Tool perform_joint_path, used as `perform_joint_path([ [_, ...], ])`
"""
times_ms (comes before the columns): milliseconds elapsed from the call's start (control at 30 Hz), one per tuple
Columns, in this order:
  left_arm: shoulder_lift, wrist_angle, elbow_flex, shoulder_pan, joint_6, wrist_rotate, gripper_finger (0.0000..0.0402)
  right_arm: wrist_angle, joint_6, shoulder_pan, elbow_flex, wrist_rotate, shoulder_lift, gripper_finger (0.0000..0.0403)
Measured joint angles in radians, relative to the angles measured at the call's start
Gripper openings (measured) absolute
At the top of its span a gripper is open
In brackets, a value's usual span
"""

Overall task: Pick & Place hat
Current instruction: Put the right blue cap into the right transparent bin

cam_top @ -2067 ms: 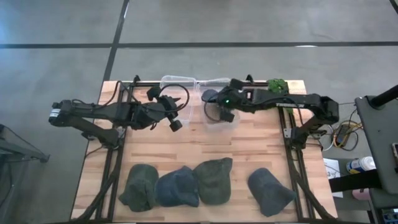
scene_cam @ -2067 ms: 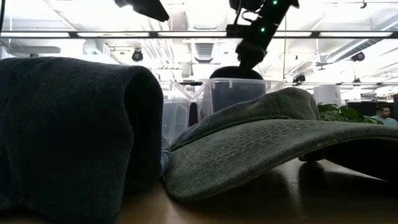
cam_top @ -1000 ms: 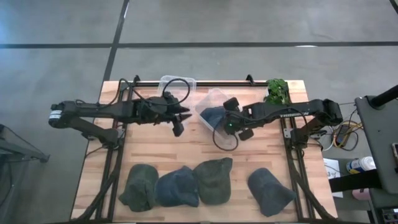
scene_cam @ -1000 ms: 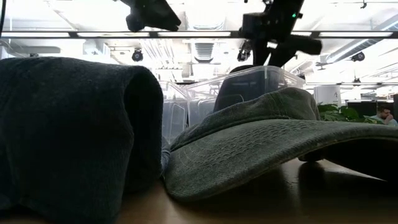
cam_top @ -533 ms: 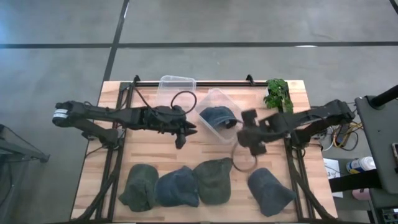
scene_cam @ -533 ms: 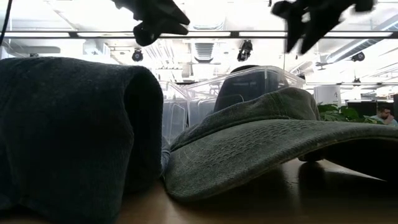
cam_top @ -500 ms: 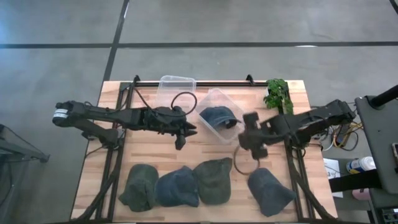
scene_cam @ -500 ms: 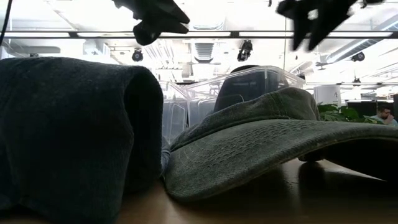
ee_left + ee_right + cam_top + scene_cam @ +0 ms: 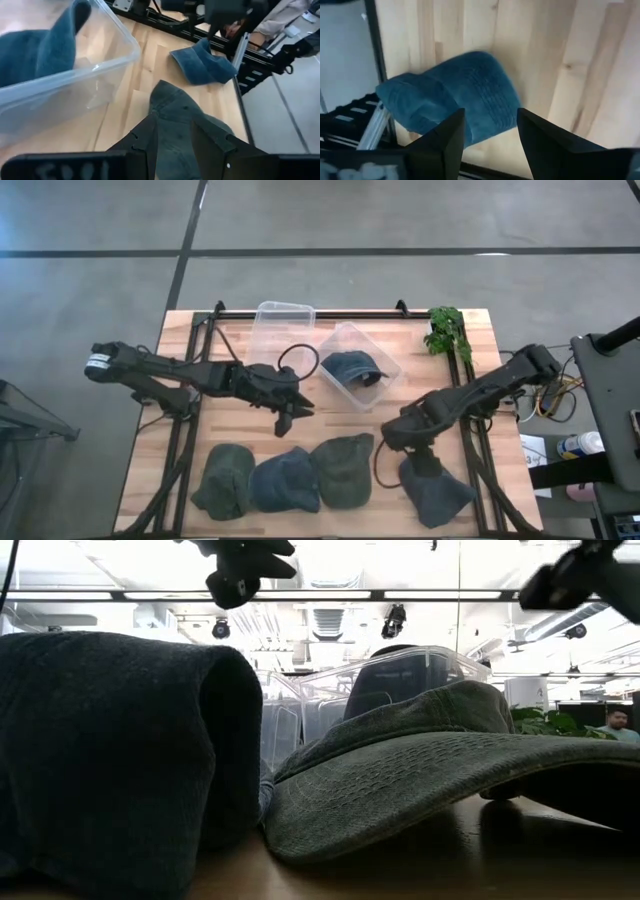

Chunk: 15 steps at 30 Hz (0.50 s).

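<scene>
The right gripper (image 9: 412, 448), fingers apart and empty, hovers over the blue hat (image 9: 436, 487) at the near right of the table (image 9: 470, 405). The left gripper (image 9: 297, 412), fingers spread and empty, hangs near the clear box (image 9: 372, 363) holding another hat (image 9: 350, 367). Three more hats (image 9: 285, 480) lie along the near edge.

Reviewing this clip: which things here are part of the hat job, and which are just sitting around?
Job:
- four hats in a row
- blue hat in the tilted clear bin
- right gripper, open over the rightmost hat
- left gripper, open

Lying about:
- empty clear bin
- green plant
</scene>
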Motion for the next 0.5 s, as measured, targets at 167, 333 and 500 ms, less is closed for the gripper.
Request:
perform_joint_path([
  [167, 0.0, 0.0, -0.001, -0.041, -0.019, -0.024, 0.0106, 0.086, -0.148, -0.032, -0.062, -0.094, 0.066, 0.0173],
  [333, 0.0, 0.0, -0.001, -0.086, -0.064, -0.094, 0.0106, 0.117, -0.3, -0.064, -0.125, -0.106, 0.107, 0.0166],
  [500, 0.001, -0.001, -0.002, -0.131, -0.08, -0.165, 0.0106, 0.173, -0.397, -0.082, -0.182, -0.105, 0.114, 0.0165],
])
